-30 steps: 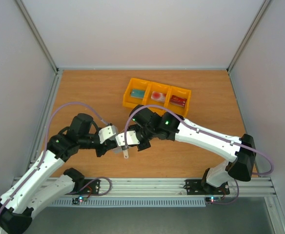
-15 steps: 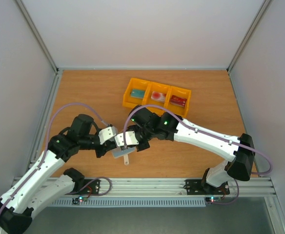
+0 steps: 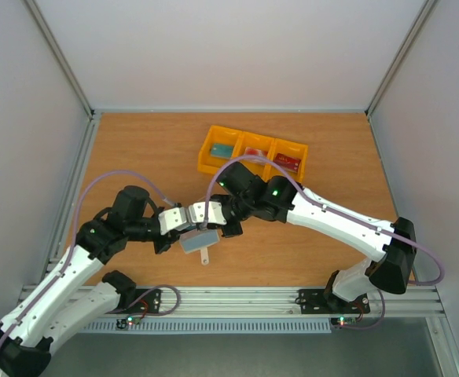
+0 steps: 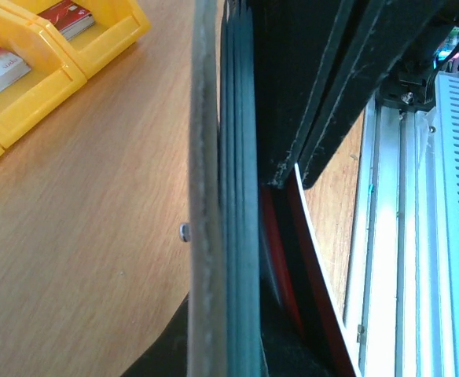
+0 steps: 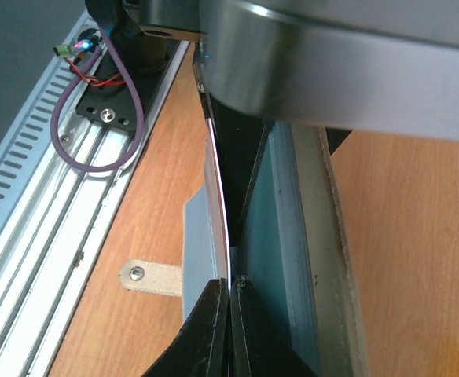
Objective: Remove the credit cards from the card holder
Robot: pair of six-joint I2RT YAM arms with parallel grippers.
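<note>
The card holder [image 3: 199,239] hangs well above the table near the front, cream-beige outside [image 4: 206,236] and grey-blue inside [image 5: 280,236], its strap tab [image 5: 147,276] hanging over the wood. My left gripper [image 4: 229,349] is shut on the holder's stacked edge. My right gripper [image 5: 229,314] is shut on the thin white edge of a red credit card [image 4: 292,259] that sticks out of the holder. In the top view the left gripper [image 3: 184,223] and the right gripper [image 3: 206,221] almost touch. Three small boxes lie in the yellow tray: teal [image 3: 222,150], red-and-white [image 3: 253,155] and dark red [image 3: 287,162].
The yellow three-compartment tray [image 3: 251,141] stands behind the grippers at mid table. An aluminium rail [image 3: 237,298] with cables runs along the front edge. Grey walls close in the left, right and back sides.
The right gripper has risen a little, close against the left gripper. The holder's grey flap has swung out wider beneath them, and the strap tab has dropped lower.
</note>
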